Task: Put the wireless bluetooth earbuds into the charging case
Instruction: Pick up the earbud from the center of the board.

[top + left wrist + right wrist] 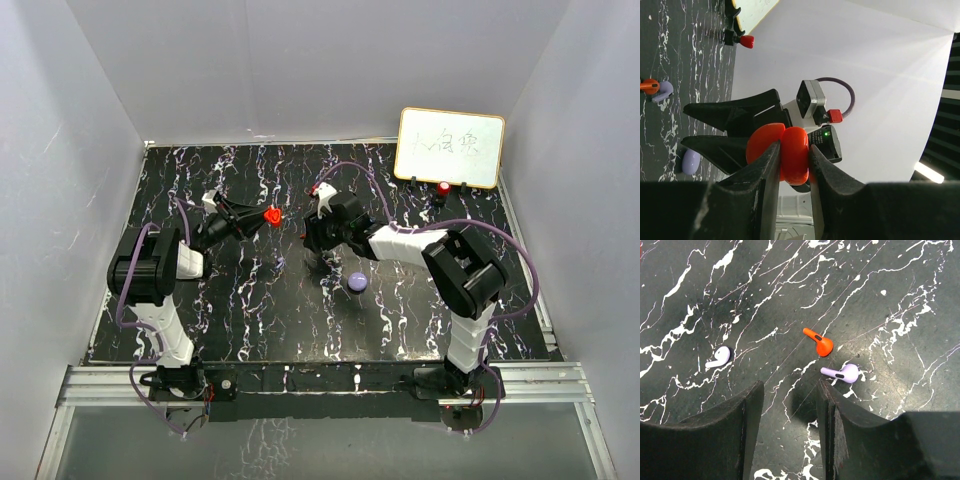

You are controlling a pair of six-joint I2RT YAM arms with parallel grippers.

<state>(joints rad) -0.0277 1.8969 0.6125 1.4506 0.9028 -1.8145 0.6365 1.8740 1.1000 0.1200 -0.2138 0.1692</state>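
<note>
Red charging case (790, 150) clamped in left gripper (794, 156), perhaps hinged open, right gripper (790, 392) parted and empty, red earbud (820, 343) at its one o'clock, purple earbud (843, 373) just beside.

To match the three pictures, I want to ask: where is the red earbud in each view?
Right wrist: red earbud near centre, ahead of the right gripper.
Left wrist: far left edge, above middle.
Top external: cannot make it out; the right arm probably hides it.
Landmark: pale purple earbud beside it in both wrist views.
</note>
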